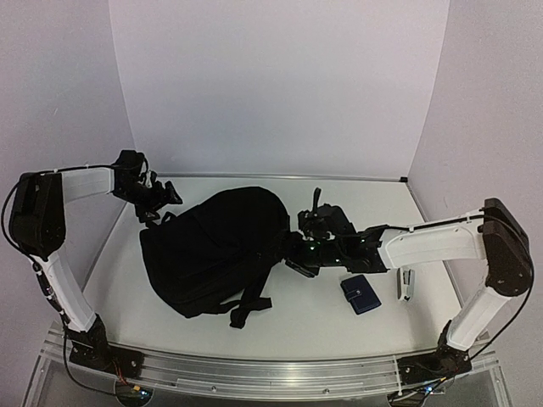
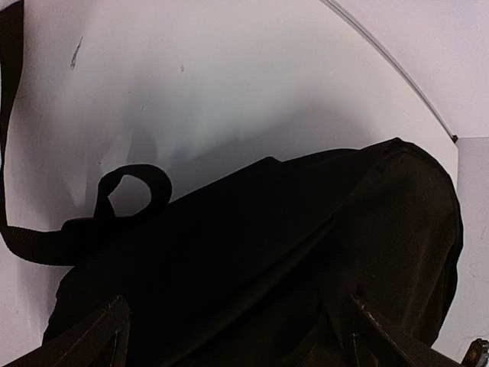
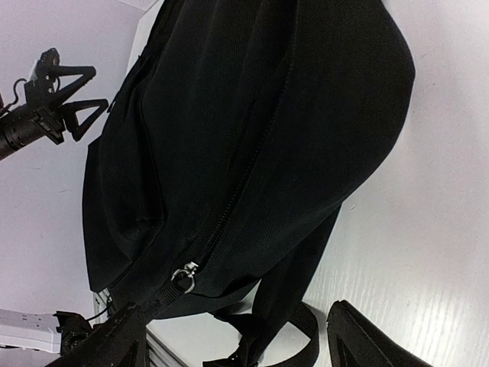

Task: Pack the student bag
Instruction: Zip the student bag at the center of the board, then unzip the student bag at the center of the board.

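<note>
The student bag (image 1: 212,250) is a big black backpack lying flat on the white table, zipper shut, with its straps (image 1: 250,307) trailing toward the near edge. My left gripper (image 1: 165,197) hovers off the bag's far left corner; its fingers (image 2: 99,336) stand wide apart, open, with only bag fabric (image 2: 290,252) below them. My right gripper (image 1: 293,254) is at the bag's right side. In the right wrist view it (image 3: 237,348) is open, and the metal zipper pull (image 3: 183,275) sits just ahead of its left finger, untouched.
A small dark-blue wallet (image 1: 361,294) lies right of the bag, with a white and grey stapler-like item (image 1: 407,284) beyond it. White walls close in at the back and on both sides.
</note>
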`<state>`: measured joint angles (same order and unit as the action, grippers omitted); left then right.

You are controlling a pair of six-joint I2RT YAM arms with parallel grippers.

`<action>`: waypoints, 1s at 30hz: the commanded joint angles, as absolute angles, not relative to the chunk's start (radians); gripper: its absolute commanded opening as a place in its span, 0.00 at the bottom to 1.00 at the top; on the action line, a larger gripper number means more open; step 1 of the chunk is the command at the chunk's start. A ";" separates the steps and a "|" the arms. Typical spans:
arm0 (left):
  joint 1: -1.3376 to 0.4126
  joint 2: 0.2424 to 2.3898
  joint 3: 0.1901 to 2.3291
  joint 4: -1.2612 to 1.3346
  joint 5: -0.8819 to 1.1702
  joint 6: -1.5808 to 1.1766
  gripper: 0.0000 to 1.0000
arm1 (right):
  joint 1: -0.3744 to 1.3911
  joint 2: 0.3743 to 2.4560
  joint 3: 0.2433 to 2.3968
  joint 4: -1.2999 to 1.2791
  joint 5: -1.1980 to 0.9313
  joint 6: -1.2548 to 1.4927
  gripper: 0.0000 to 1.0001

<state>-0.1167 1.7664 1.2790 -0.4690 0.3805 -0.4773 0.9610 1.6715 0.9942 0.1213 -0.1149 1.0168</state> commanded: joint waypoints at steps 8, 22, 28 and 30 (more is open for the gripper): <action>-0.113 1.804 1.144 -0.310 0.553 -0.532 0.93 | 0.886 1.811 1.077 0.236 -0.175 0.972 0.35; -0.404 1.543 0.854 -0.220 0.604 -0.719 0.91 | 0.652 1.814 1.066 0.240 -0.272 0.823 0.06; -0.514 1.390 0.813 -0.220 0.578 -0.795 0.91 | 0.541 1.812 1.080 0.217 -0.304 0.747 0.06; -0.523 1.348 0.799 -0.209 0.589 -0.811 0.91 | 0.523 1.807 1.097 0.192 -0.304 0.720 0.09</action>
